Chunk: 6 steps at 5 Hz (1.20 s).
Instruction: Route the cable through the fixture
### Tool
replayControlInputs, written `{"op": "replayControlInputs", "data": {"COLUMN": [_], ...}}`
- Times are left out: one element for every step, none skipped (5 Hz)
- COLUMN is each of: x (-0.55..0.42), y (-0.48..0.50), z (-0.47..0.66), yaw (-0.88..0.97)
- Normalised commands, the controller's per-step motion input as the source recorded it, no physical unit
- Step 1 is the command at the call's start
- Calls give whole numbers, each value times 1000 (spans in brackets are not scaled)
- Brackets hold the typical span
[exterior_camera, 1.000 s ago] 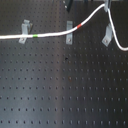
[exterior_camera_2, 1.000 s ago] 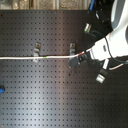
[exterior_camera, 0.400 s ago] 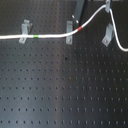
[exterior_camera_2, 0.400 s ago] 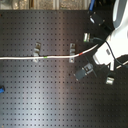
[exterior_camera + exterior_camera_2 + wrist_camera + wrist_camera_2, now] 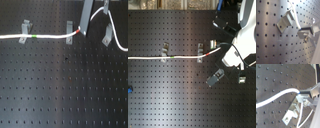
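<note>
A dark perforated counter (image 5: 65, 95) carries three small metal clips in a row, and a long white cable (image 5: 50, 37) runs across them. In the first exterior view, the cable enters from the first exterior view's left, passes the left clip (image 5: 23, 31) near its green band (image 5: 34, 37), and reaches the middle clip (image 5: 71, 32), where its red band (image 5: 77, 32) sits just beside the clip. From there it rises to the robot's claw (image 5: 86, 25), then loops up and over and drops past the right clip (image 5: 106, 36), running off the first exterior view's right edge.

The cable lies low and fairly straight across the first two clips, which suggests it is seated or nearly seated there. The loose loop beyond the claw hangs free, so the third clip appears not yet threaded.

In the second exterior view, the arm (image 5: 240, 45) leans in from the second exterior view's right, with the cable (image 5: 158, 57) running taut toward it, probably so tension holds the line in the clips.

In the second wrist view, the claw's fingers (image 5: 306, 97) appear closed around the thin cable (image 5: 278, 96), just above a clip (image 5: 292, 110). The grip itself is blurred, so I cannot tell for certain that the cable is pinched.
</note>
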Motion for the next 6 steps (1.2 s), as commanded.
{"op": "replayControlInputs", "data": {"x": [-229,-155,-113,73,86,162], "y": [253,154,210,68,228,220], "z": [369,277,271,-200,-120,-213], "yaw": [-437,-460,-397,0,-17,-20]}}
